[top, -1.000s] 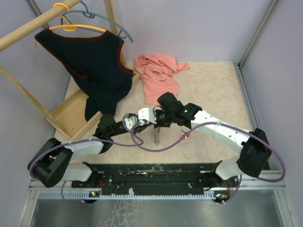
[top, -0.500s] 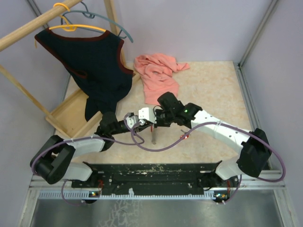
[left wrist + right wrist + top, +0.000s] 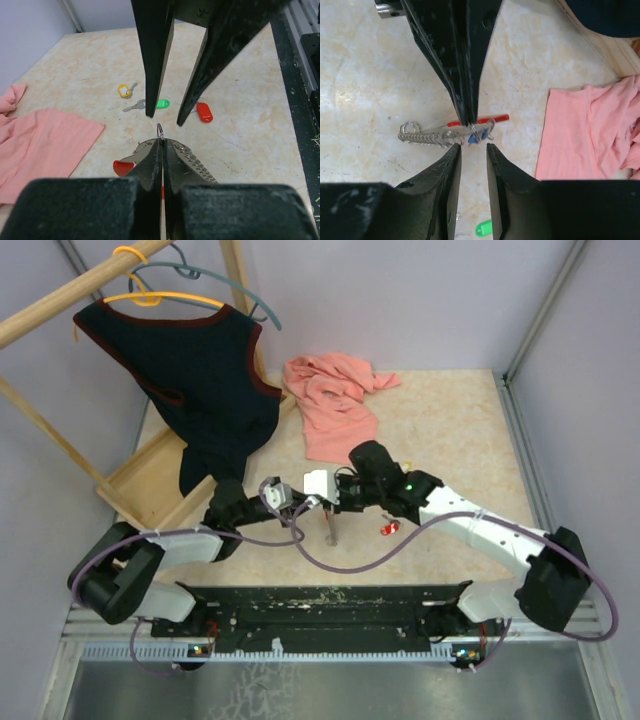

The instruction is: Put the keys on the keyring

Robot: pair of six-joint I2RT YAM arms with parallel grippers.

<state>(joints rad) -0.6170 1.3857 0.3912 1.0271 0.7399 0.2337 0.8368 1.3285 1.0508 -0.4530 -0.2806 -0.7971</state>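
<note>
Left gripper (image 3: 161, 144) pinching the keyring (image 3: 495, 118); right gripper (image 3: 472, 150) facing it.
Top view: I am seeing the keyring (image 3: 330, 530) over the desk (image 3: 450, 430), long axis running toward the arm bases. Left wrist: left jaws are pressing together on it; yellow key (image 3: 124, 90), green key (image 3: 161, 104) and red key (image 3: 204, 112) are lying beyond. Right wrist: right jaws are standing spread, keyring running crosswise, red side right.
</note>
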